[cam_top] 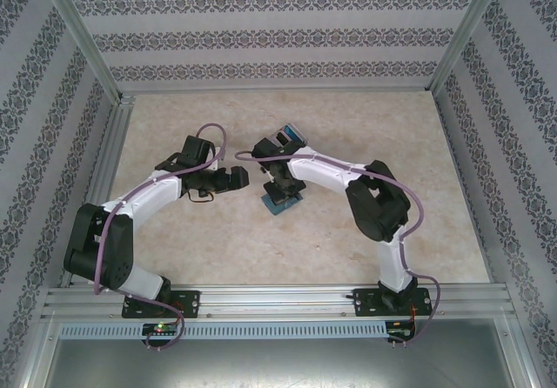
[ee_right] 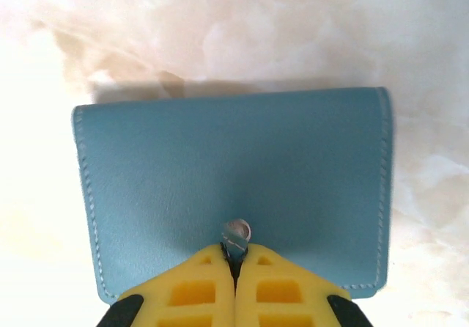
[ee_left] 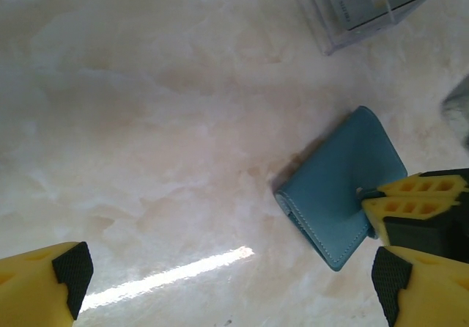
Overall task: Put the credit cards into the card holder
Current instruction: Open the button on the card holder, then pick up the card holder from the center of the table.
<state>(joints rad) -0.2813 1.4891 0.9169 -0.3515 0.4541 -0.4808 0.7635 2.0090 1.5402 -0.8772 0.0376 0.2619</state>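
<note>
One card holder (ee_right: 234,166), folded; right gripper (ee_right: 234,265) pinched together, seemingly on its clasp edge; left gripper (ee_left: 229,272) spread wide, empty.

pale marbled table (ee_left: 146,122), closed teal card holder (ee_left: 337,188) on it, clear box (ee_left: 366,4) nearby

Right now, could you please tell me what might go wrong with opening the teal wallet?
1. The right gripper has its jaws shut right at the small round metal clasp of the soft teal folding wallet; so slim a hold may slip.
2. The left gripper hangs open, clear of the wallet: unpinned, it might slide across the pale marbled table instead of opening.
</note>
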